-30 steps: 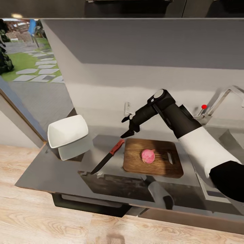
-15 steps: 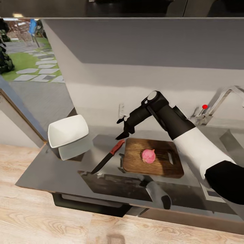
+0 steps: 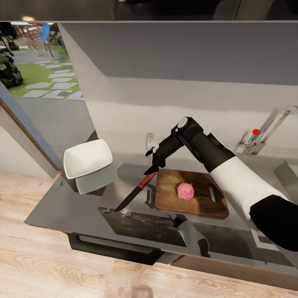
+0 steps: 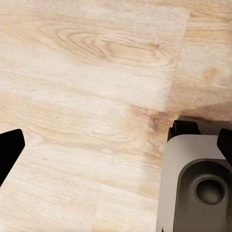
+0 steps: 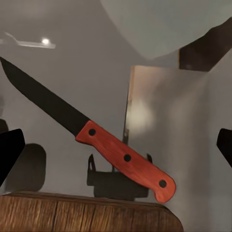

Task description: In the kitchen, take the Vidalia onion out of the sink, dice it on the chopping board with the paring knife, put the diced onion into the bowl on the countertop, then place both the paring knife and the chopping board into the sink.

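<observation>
Head view: right gripper [image 3: 152,162], jaws wide, is now dropping onto the paring knife [image 3: 134,193] handle left of chopping board [image 3: 191,197]; grasp is coming

The robot's right arm [image 3: 231,169] runs from a black shoulder section through a smooth white sleeve-like shell to a matte black forearm, capped at its bend by a round joint with a pale grey disc [image 3: 182,122]. Its right tool [image 3: 151,161] is black and angular, ending in slim dark fingers, whose black tips frame the edges of the right wrist view. The left wrist view shows a rounded grey housing [image 4: 193,186] with a recessed circular socket.
</observation>
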`<state>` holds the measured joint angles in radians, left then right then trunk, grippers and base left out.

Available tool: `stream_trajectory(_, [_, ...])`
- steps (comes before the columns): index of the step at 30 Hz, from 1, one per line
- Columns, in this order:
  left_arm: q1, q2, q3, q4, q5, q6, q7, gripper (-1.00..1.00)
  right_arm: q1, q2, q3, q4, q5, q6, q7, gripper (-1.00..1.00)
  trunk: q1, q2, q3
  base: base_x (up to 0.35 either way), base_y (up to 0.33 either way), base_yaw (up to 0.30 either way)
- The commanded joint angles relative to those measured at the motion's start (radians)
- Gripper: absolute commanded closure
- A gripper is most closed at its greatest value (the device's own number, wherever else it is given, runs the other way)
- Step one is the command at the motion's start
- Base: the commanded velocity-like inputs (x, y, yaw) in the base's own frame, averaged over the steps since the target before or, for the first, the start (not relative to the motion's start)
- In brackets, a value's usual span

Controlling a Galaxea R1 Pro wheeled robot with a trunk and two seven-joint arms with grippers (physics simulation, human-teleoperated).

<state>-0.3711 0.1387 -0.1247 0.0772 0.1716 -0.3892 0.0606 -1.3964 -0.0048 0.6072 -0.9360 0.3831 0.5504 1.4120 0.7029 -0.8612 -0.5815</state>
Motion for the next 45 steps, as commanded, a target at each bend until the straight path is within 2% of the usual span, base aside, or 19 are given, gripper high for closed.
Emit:
stream_trajectory(1, [-0.002,-0.001,-0.009,0.004,0.008,-0.007,0.001,-1.0,0.0,0.0,0.001,0.003,0.003,0.011,0.004,-1.0,0.0,-0.001,-0.001,0.0,0.0,0.003])
stream_trajectory(19, [-0.002,0.0,-0.009,0.004,0.008,-0.007,0.001,-1.0,0.003,-0.007,0.002,0.013,0.003,0.01,0.002,-1.0,0.0,-0.001,-0.004,0.0,0.0,0.0])
stream_trajectory(45, [-0.002,-0.004,-0.009,0.004,0.008,-0.007,-0.001,-1.0,0.007,-0.006,0.003,0.046,0.005,-0.018,-0.008,-1.0,0.0,-0.001,-0.037,0.0,0.0,0.0])
